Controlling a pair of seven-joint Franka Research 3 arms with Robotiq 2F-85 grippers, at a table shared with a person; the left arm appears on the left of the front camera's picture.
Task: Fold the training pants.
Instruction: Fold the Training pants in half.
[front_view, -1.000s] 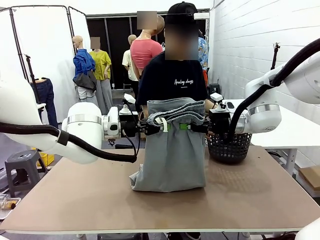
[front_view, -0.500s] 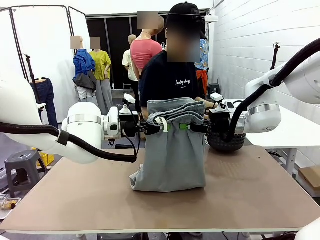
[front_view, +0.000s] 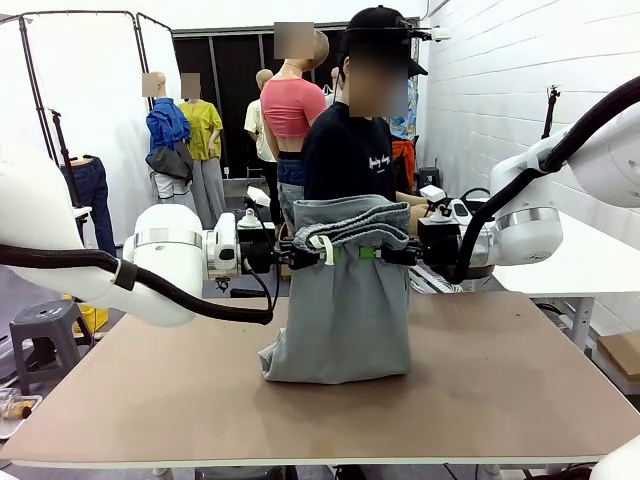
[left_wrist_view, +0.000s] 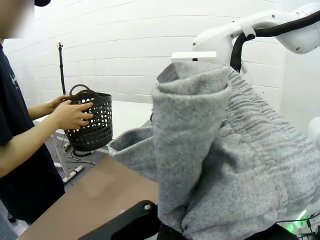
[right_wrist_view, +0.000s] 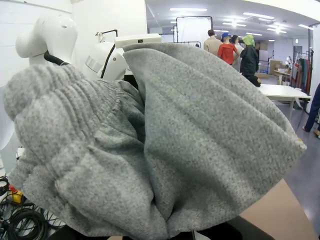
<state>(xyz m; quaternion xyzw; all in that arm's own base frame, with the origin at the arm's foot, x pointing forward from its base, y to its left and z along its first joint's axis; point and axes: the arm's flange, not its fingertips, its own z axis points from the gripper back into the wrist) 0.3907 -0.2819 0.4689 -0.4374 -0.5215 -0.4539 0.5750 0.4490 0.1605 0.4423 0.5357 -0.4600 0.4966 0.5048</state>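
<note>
The light grey training pants (front_view: 345, 320) hang upright over the middle of the table, their lower end bunched on the tabletop. My left gripper (front_view: 325, 252) is shut on the gathered waistband from the left. From the right, my right gripper (front_view: 376, 253) is shut on the same waistband, and the two nearly meet. A white drawstring loops beside the left gripper. Grey cloth of the pants (left_wrist_view: 225, 155) drapes over the fingers in the left wrist view. In the right wrist view the pants (right_wrist_view: 150, 150) cover the fingers too.
A person (front_view: 355, 150) stands at the far edge, turned sideways, holding a black mesh basket (left_wrist_view: 92, 122) with both hands beyond the table. The brown table (front_view: 520, 380) has free room on both sides of the pants. A white table (front_view: 590, 260) stands at the right.
The person has lifted the black basket off the table's far right and turned sideways with it. Both grippers and the pants have stayed put.
</note>
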